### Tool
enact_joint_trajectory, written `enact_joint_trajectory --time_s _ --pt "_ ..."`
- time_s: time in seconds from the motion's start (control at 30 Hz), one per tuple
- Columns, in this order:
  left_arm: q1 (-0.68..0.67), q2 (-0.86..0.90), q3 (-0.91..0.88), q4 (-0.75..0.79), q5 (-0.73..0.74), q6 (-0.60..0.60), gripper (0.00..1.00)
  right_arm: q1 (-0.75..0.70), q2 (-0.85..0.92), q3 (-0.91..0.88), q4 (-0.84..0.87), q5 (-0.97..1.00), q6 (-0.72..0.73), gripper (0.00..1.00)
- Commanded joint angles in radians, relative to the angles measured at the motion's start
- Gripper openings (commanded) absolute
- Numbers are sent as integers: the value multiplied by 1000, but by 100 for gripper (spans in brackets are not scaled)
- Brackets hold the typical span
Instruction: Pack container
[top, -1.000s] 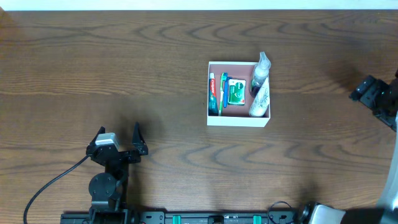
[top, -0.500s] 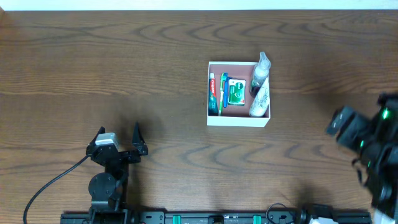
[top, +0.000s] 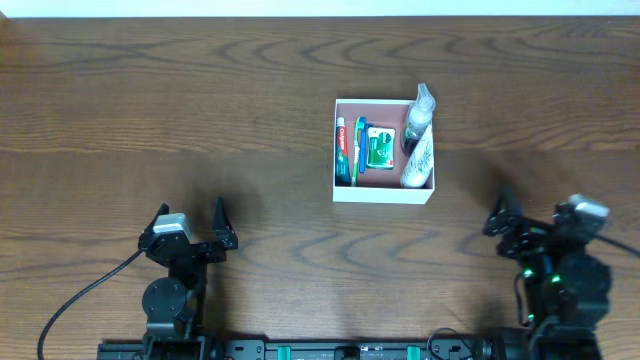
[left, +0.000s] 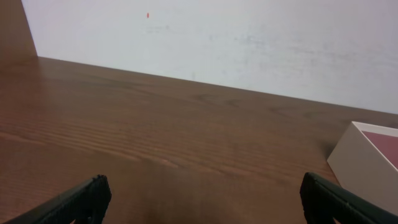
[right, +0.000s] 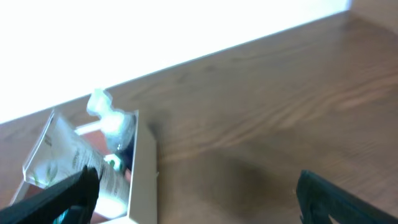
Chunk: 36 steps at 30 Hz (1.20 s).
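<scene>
Container (top: 384, 193) sat mid-tabletop (top: 180, 100), holding toothpaste (top: 342, 150), green packet (top: 379, 149) and spray bottle (top: 418, 148). Left gripper (top: 190, 213) and right gripper (top: 541, 214) were wide open, empty, well apart from it. Packing looked finished; nothing loose left, so likely just park.

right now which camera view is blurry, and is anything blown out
Right wrist: soft all over, the container and spray bottle fuzzy, the backdrop blown to pure white. Left wrist: sharp, the bright wall keeps its texture. Overhead: crisp except for the motion-blurred right arm, and evenly lit, only faint shadows on the table.
</scene>
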Motion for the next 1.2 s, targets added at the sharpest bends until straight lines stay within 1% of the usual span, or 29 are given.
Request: enact_joint_trajectory --time_s 0.0,0.13,0.2,0.37,0.47,0.7,0.8,0.9,1.07,1.17 --pt "5 -6 -18 -42 -8 14 98 37 -79 -134 73 -19 -55 99" --pt "5 -6 -18 -42 -8 14 98 39 -161 -244 142 -45 -56 99" --pt "5 -6 -18 -42 -8 14 98 39 -199 -281 163 -74 -82 99" --pt "5 -6 -18 -42 -8 14 98 39 -284 -328 180 -165 -203 99" --pt "5 -6 -18 -42 -8 14 98 38 -294 -337 198 -183 -251 99" --pt "5 -6 -18 -42 -8 14 98 41 -294 -352 269 -191 -249 99" --pt "5 -6 -18 -42 -8 14 98 55 -294 -394 358 -190 -248 99" --pt "5 -6 -18 -42 -8 14 98 67 -294 -444 449 -178 -214 99" --pt "5 -6 -18 -42 -8 14 98 79 -294 -446 433 -154 -201 99" --pt "5 -6 -18 -42 -8 14 98 79 -294 -446 409 -132 -238 99"
